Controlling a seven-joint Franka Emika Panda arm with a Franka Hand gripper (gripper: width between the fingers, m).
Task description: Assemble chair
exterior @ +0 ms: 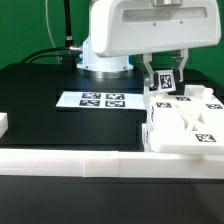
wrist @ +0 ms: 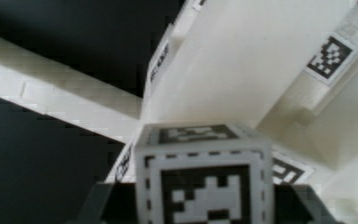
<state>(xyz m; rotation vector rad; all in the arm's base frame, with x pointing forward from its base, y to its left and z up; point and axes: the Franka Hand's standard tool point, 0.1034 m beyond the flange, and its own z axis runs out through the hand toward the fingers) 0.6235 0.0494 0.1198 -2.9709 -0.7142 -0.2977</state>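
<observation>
The chair's matte white parts (exterior: 186,124) lie in a cluster at the exterior view's right, flat slabs and bars with black-and-white tags on them. My gripper (exterior: 165,82) hangs over the far edge of that cluster and is shut on a square-ended white post (exterior: 166,80) that carries a tag. In the wrist view the post (wrist: 197,170) fills the space between my dark fingers (wrist: 115,196), with tags on its end and on the face toward the camera. Beyond it lies a broad white slab (wrist: 247,70) with a tag near its edge.
The marker board (exterior: 100,100) lies flat on the black table, to the exterior view's left of the gripper. A long low white border wall (exterior: 80,160) runs along the front, and shows in the wrist view (wrist: 51,85) as well. Black cables trail behind the arm's base.
</observation>
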